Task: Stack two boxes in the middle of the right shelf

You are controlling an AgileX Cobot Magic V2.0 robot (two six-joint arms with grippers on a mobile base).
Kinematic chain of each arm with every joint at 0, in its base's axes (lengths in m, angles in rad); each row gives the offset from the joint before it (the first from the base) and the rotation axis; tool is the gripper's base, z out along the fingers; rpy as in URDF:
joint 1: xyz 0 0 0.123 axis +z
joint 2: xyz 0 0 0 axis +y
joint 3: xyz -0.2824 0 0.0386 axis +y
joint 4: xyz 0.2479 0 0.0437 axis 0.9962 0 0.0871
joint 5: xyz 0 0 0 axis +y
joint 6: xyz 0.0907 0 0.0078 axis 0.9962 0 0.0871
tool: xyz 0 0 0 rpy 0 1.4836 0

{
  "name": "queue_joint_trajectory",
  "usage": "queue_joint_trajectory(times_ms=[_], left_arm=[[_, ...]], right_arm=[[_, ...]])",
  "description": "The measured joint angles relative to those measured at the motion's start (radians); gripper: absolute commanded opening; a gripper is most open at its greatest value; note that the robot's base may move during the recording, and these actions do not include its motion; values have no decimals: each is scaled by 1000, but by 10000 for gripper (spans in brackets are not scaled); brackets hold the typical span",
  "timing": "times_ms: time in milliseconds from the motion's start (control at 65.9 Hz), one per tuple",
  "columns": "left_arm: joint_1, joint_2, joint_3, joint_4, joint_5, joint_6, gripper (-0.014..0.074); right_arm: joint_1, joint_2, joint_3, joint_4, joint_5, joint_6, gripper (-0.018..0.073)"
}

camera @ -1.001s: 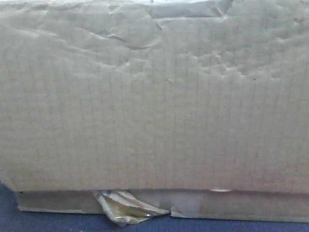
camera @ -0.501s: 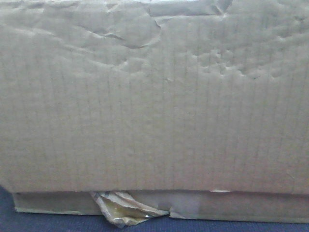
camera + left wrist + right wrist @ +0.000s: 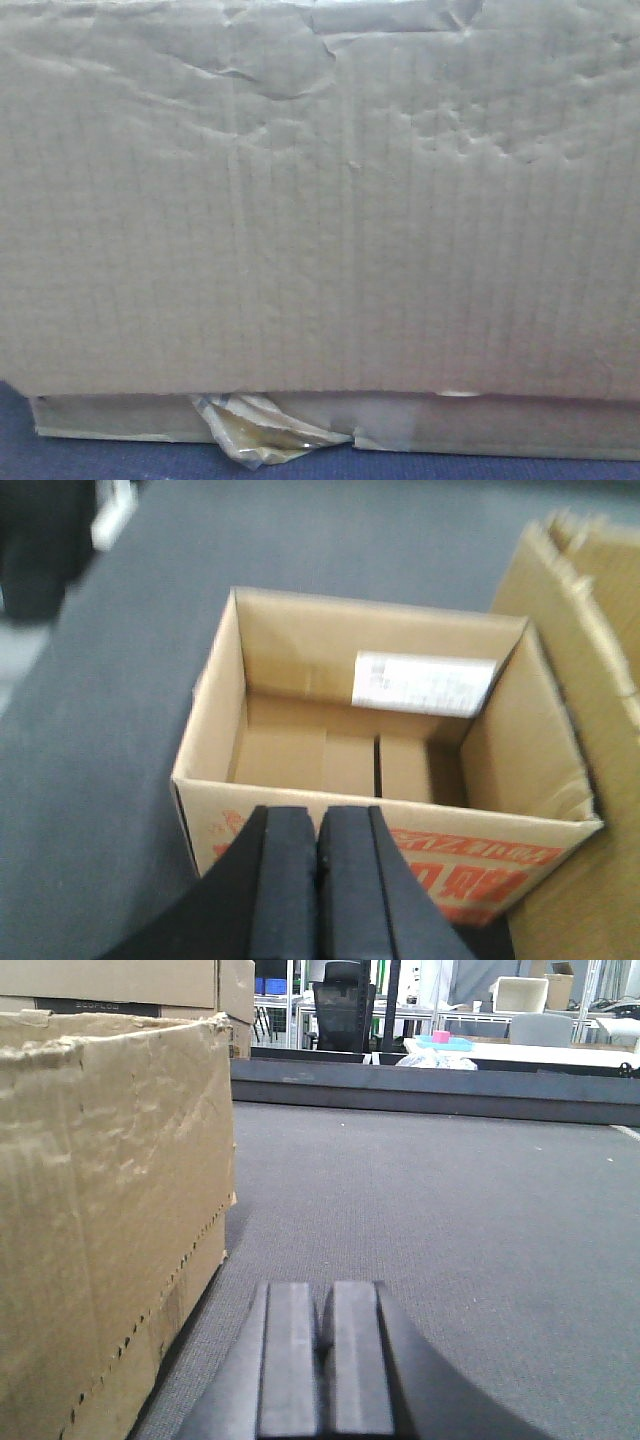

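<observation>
Looking thru the front cam, I see only a dented cardboard wall [image 3: 320, 220] filling the view. A crumpled strip of tape [image 3: 265, 435] sits at its bottom edge, w/ a sliver of blue-grey carpet [image 3: 120, 462] below.

Left wrist cam: left gripper [image 3: 320, 865] has its black pads pressed together, nothing between them. It hangs above the near rim of an open box [image 3: 300, 650] on the floor. The box has red print [image 3: 470, 875] on its near face and a white label [image 3: 425, 683] on the far inner wall. A ragged cardboard panel [image 3: 590, 680] stands just right of it.

Right wrist cam: right gripper [image 3: 323, 1345] is also closed on nothing, low over the carpet. A big box [image 3: 100, 1210] stands close on the left, w/ an office chair [image 3: 342, 995] far back.
</observation>
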Motion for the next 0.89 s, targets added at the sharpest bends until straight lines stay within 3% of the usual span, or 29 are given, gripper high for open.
queue_joint_trajectory(times_ms=[288,410,561,774,895], left_arm=[[0,289,-120,-31,-4,0,-111],[0,399,-196,-38,52,9,-111],[35,528,-333,-58,122,113,-111],[197,653,-453,-155,213,370,-111],[264,681,-457,-200,222,434,-100]], right_arm=[[0,0,0,0,0,0,-162],[0,0,0,0,0,0,-162],[0,0,0,0,0,0,-162],[0,0,0,0,0,0,-162],[0,0,0,0,0,0,-162]])
